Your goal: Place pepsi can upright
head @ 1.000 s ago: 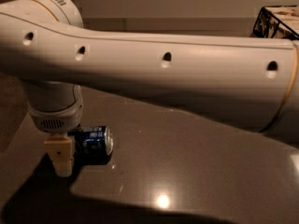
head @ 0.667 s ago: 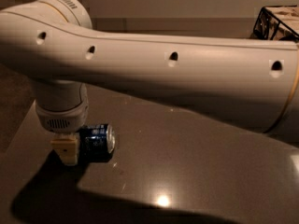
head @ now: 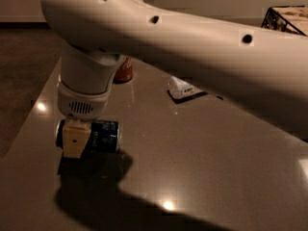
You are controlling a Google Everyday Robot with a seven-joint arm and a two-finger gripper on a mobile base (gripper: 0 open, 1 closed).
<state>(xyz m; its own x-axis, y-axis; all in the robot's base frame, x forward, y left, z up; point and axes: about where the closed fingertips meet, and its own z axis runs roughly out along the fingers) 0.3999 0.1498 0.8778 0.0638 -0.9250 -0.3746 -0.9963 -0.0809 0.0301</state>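
Just above the counter, directly under the wrist of the gripper, the pepsi can is held on its side, its long axis running across the view. One of the pale, blocky fingers crosses the can's near wall, close to its left end; the other is hidden behind the can, and together they are pinching it. The can is a thin-walled aluminium cylinder, dark blue with silver ends, and it looks light, smooth and ready to roll if set down on the glossy, hard counter. Its walls would probably dent under a hard squeeze, so a moderate grip across the middle of the barrel, away from the rims, seems the best hold for tipping it onto one flat end. Beyond the fingers a red can stands partly hidden behind the wrist, and farther right of them a pale plastic bottle lies on its side, well apart from the blue can.
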